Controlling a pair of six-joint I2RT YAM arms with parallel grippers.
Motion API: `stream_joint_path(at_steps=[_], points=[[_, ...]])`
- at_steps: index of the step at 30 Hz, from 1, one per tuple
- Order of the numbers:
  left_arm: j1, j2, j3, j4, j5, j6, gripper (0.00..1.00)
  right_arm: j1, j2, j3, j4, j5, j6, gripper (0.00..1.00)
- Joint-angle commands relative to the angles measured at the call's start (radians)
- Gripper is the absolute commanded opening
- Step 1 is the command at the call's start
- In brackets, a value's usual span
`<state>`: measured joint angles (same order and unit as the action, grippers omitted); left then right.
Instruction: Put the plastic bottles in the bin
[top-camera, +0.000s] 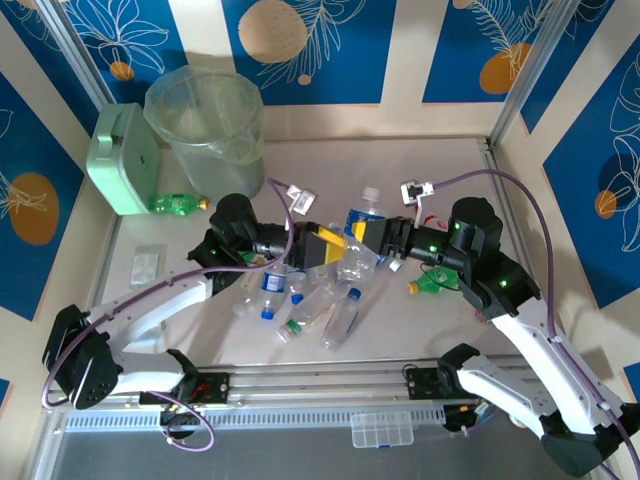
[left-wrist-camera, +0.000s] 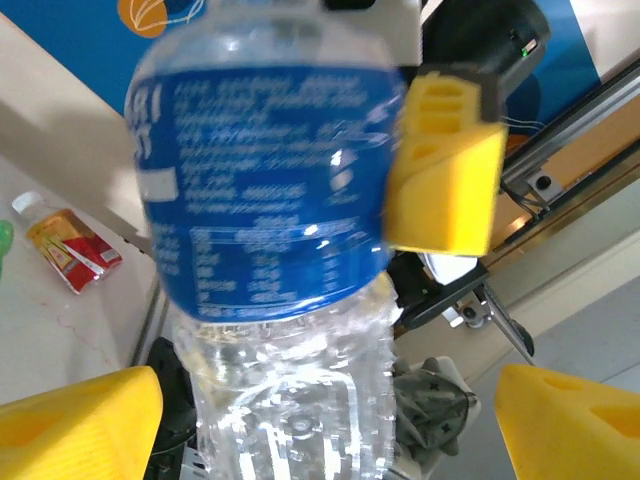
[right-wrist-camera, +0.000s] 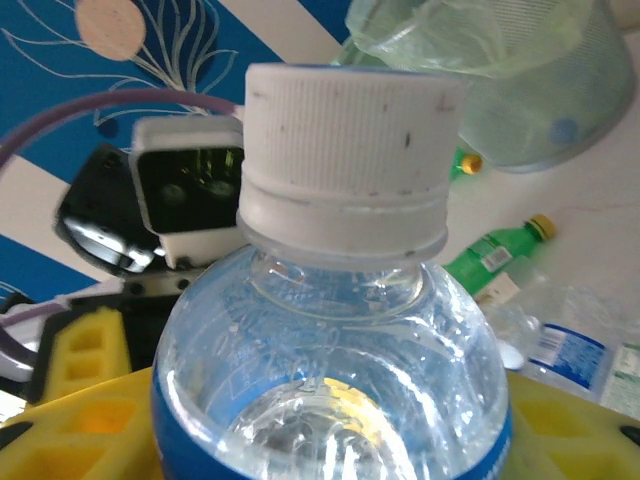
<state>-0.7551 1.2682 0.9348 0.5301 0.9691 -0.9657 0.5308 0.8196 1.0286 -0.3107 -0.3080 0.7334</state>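
We see one blue-label bottle (left-wrist-camera: 265, 200) mid-table (top-camera: 440, 170), clamped in the right gripper (top-camera: 362, 238). Left gripper (left-wrist-camera: 320, 430) jaws wide either side, not touching. Loose bottles (top-camera: 300, 300) just below. Bin (top-camera: 215, 150) far left corner.

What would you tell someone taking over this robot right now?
Left fingers: open, flanking the clear end of the blue-labelled bottle.
Right fingers: shut on that bottle.
Bin: far left of the table; its contents are unclear.
Left to do: bin this bottle, then the heap of bottles mid-table, the green bottle near the bin and another green bottle further right.
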Motion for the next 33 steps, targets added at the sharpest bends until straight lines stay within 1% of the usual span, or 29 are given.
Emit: stream_joint_path(at_steps=[1, 8, 16, 19, 22, 23, 26, 27, 28, 30, 31, 32, 33], points=[[-0.02, 0.029, 0.017, 0.076, 0.031, -0.019, 0.86, 0.011, 0.005, 0.032, 0.071, -0.045, 0.027, 0.55], [-0.044, 0.044, 0.044, 0.088, 0.026, -0.015, 0.82, 0.02, 0.011, 0.039, 0.064, -0.008, 0.023, 0.54], [-0.057, 0.05, 0.053, 0.119, 0.022, -0.036, 0.75, 0.056, 0.033, 0.02, 0.107, 0.004, 0.028, 0.53], [-0.058, 0.051, 0.055, 0.12, 0.022, -0.036, 0.7, 0.067, 0.039, 0.017, 0.118, 0.006, 0.032, 0.54], [-0.057, 0.053, 0.053, 0.129, 0.023, -0.037, 0.61, 0.072, 0.037, 0.017, 0.109, 0.019, 0.027, 0.54], [-0.057, 0.053, 0.053, 0.133, 0.022, -0.039, 0.57, 0.072, 0.034, 0.016, 0.103, 0.026, 0.025, 0.55], [-0.057, 0.053, 0.053, 0.135, 0.017, -0.042, 0.52, 0.072, 0.021, 0.019, 0.087, 0.038, 0.016, 0.59], [-0.057, 0.053, 0.055, 0.137, 0.017, -0.045, 0.51, 0.071, 0.02, 0.023, 0.08, 0.039, 0.014, 0.62], [-0.057, 0.051, 0.056, 0.139, 0.017, -0.046, 0.51, 0.07, 0.019, 0.028, 0.074, 0.038, 0.011, 0.68], [-0.058, 0.051, 0.061, 0.132, 0.019, -0.043, 0.51, 0.071, 0.014, 0.042, 0.053, 0.046, 0.001, 0.84], [-0.058, 0.05, 0.065, 0.116, 0.019, -0.032, 0.51, 0.07, 0.009, 0.054, 0.035, 0.061, -0.008, 0.94], [-0.056, 0.047, 0.069, 0.09, 0.015, -0.017, 0.51, 0.07, 0.004, 0.063, 0.014, 0.083, -0.017, 1.0], [-0.055, 0.042, 0.073, 0.055, 0.006, 0.005, 0.51, 0.07, -0.008, 0.074, -0.016, 0.123, -0.024, 0.99]])
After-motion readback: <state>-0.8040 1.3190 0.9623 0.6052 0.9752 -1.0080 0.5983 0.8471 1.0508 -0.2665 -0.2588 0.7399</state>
